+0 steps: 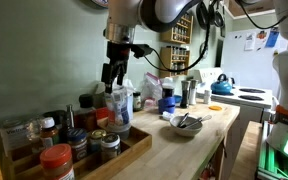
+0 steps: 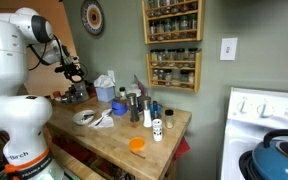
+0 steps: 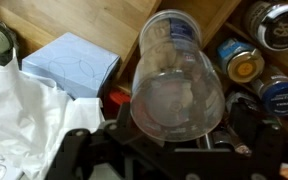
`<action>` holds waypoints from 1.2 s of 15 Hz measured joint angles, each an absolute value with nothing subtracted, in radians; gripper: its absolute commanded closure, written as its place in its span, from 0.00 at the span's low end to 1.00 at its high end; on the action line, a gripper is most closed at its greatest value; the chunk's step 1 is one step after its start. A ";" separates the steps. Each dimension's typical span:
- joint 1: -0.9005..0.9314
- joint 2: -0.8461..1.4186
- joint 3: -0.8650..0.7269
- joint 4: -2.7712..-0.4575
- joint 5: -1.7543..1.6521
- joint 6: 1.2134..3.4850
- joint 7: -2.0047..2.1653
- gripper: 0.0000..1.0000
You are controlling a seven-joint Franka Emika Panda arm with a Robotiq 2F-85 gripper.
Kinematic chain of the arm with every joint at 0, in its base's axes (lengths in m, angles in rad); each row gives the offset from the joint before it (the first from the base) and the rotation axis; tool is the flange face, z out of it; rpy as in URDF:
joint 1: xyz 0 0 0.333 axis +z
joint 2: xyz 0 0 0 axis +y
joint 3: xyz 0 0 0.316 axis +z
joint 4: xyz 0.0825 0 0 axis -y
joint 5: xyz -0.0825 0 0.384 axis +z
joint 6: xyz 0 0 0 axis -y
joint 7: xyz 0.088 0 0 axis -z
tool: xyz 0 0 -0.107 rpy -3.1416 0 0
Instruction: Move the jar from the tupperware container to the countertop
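The jar point(image 3: 176, 75) is tall, clear plastic with pale contents. It fills the wrist view, lying between my gripper's point(image 3: 179, 140) dark fingers, base toward the camera. In an exterior view my gripper point(image 1: 112, 72) hangs over the back of the countertop point(image 1: 199, 135), with the jar point(image 1: 120, 102) under it among the clutter. From the far side, my gripper point(image 2: 74, 72) shows small above the countertop point(image 2: 124, 132). The gripper is open around the jar. I cannot make out the tupperware container; the jar and gripper hide what is beneath.
A wooden tray of spice jars point(image 1: 84, 140) stands beside the jar, seen close in the wrist view point(image 3: 259, 60). A blue box point(image 3: 74, 62) and white cloth point(image 3: 24, 120) lie alongside. A white bowl point(image 1: 184, 123), bottles and a stove with a blue kettle point(image 1: 221, 86) are further along.
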State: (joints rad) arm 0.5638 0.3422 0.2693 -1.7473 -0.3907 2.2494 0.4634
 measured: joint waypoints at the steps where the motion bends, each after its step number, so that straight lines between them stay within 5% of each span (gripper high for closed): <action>1: 0.565 0.347 0.269 -1.747 -0.391 2.249 0.464 0.00; 5: 0.565 0.367 0.262 -1.739 -0.391 2.241 0.464 0.00; 6: 0.566 0.372 0.260 -1.736 -0.391 2.237 0.464 0.08; 7: 0.566 0.377 0.259 -1.733 -0.391 2.234 0.464 0.27; 8: 0.567 0.381 0.258 -1.730 -0.391 2.232 0.464 0.33; 18: 0.575 0.362 0.246 -1.673 -0.391 2.172 0.467 0.38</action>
